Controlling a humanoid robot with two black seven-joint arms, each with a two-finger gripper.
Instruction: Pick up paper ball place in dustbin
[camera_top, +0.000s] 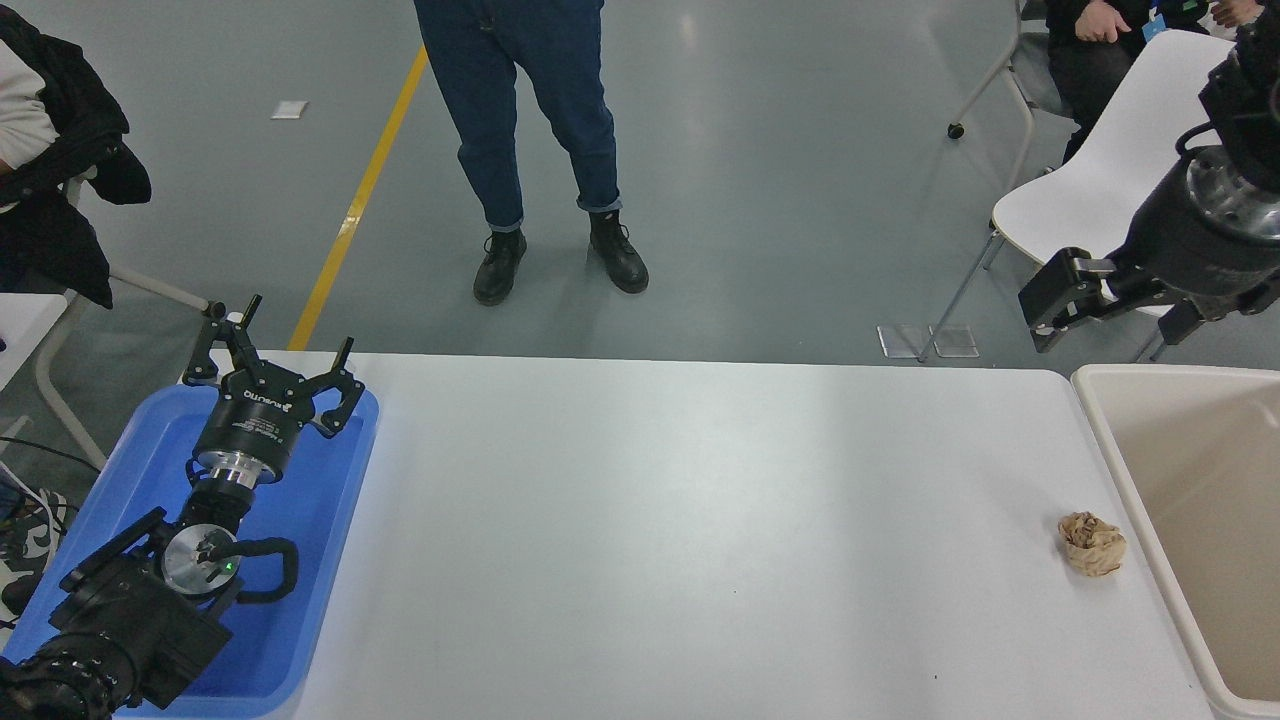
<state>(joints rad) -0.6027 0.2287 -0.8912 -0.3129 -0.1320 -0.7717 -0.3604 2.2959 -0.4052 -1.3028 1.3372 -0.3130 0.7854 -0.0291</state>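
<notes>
A crumpled tan-brown paper ball (1092, 543) lies on the white table (700, 520) near its right edge, just left of the dustbin. The beige dustbin (1105, 430) stands against the table's right side, with only its left part in the picture. My right gripper (1110, 318) hangs high at the right edge, above the bin's far corner and well beyond the ball. Its fingers are spread and hold nothing. My left gripper (283, 352) is parked open over the blue tray at the lower left.
A shallow blue tray (330, 500) sits at the table's left end under the left arm. A person in jeans and black boots (545, 150) stands beyond the far edge. A white chair (1110, 170) stands at the upper right.
</notes>
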